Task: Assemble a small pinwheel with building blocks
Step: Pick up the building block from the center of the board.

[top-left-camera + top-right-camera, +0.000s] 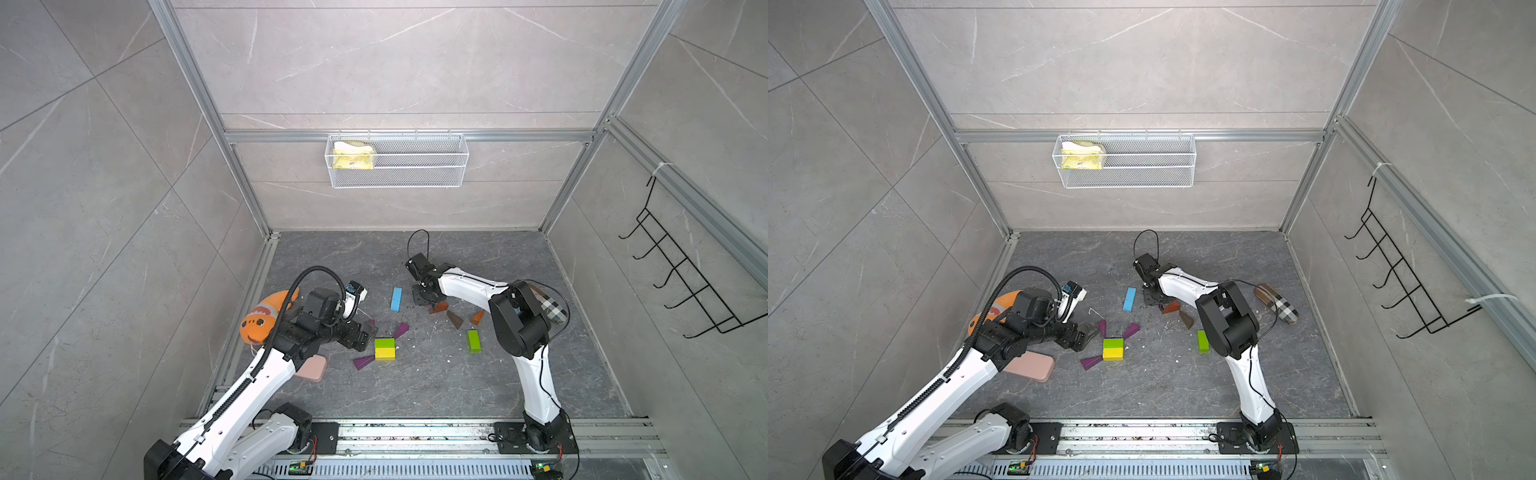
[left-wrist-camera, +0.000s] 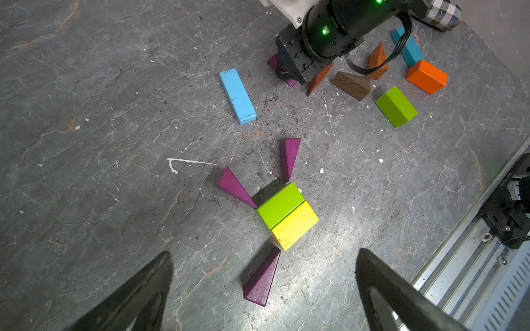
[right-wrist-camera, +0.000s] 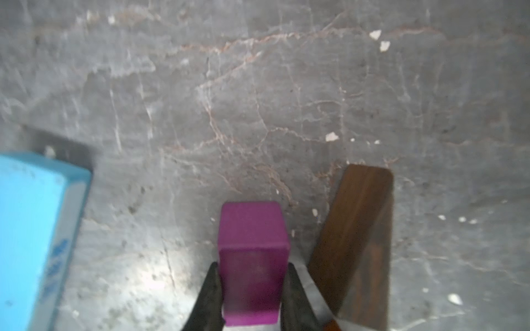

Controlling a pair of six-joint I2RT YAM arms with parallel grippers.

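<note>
A green brick (image 2: 279, 205) and a yellow brick (image 2: 295, 225) lie side by side mid-floor. Three purple wedges (image 2: 262, 279) point at their corners. My left gripper (image 2: 263, 252) hovers open just left of this cluster, nothing between its fingers. My right gripper (image 3: 252, 268) is shut on a fourth purple wedge (image 3: 252, 229), low over the floor between a blue bar (image 3: 37, 229) and a brown wedge (image 3: 355, 229). In both top views the right gripper (image 1: 424, 296) sits right of that blue bar (image 1: 396, 299).
Loose blocks lie near the right arm: a green brick (image 2: 395, 106), an orange brick (image 2: 426, 76), orange wedges (image 2: 378, 58) and another blue bar (image 2: 408, 47). An orange plush fish (image 1: 266, 316) and a pink case (image 1: 311, 368) lie left, a plaid pouch (image 1: 1277, 302) right.
</note>
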